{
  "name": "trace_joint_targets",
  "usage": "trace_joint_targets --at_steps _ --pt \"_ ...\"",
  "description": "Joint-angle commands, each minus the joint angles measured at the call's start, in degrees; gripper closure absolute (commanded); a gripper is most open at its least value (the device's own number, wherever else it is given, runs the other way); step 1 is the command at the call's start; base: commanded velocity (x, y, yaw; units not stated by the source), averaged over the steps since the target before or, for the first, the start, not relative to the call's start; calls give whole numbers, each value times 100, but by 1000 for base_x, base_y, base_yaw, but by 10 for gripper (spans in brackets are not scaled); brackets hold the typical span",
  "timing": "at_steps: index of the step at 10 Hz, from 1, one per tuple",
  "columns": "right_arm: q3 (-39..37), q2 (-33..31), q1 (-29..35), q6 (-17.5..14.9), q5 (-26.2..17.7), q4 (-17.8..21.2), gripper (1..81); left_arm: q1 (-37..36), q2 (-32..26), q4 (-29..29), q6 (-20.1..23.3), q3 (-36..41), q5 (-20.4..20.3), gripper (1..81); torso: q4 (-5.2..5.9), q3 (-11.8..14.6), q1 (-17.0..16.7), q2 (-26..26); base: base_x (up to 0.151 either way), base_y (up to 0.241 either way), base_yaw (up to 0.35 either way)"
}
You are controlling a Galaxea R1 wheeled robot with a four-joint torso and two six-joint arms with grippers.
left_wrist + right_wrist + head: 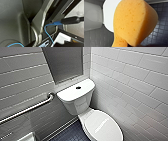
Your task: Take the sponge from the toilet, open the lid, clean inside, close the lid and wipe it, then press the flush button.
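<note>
Right gripper (133, 45) shows as no more than a dark sliver under the sponge (134, 22), which it grasps. The orange foam sits close up to the right wrist camera, off the ground. Behind it are the white lid (109, 15) and the dark small-tiled floor (160, 25).

Whether the left gripper is clenched or released I cannot tell. The left wrist view has dark robot parts, a thin blue cable (48, 33) and a patch of pale tiled wall (76, 27).

From the head view, the toilet (85, 110) stands in a corner, close beside the white tiled wall (135, 84) on the right. Its lid (102, 125) is down over the seat and bare. The boxy tank (75, 100) stands behind it, with the flush button (78, 87), 1 small dark round spot, in the middle of the flat tank top. A metal grab bar (27, 109) runs along the grey wall to the left, and a grey panel (63, 62) hangs above the tank.
</note>
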Motion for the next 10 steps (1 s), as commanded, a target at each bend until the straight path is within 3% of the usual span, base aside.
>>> trace_joint_targets --at_steps 1,6,10 --pt "-135 -124 1671 -163 -1335 -60 811 27 -90 11 33 132 468 10 0 0 0 0 0 0 0" --pt "-1769 1431 3062 -154 -2513 441 811 27 -107 1 25 132 468 10 0 0 0 0 0 0 0" --pt "-3422 2749 3915 -75 -3418 521 811 27 -141 -34 25 132 468 10 0 0 0 0 0 0 0"
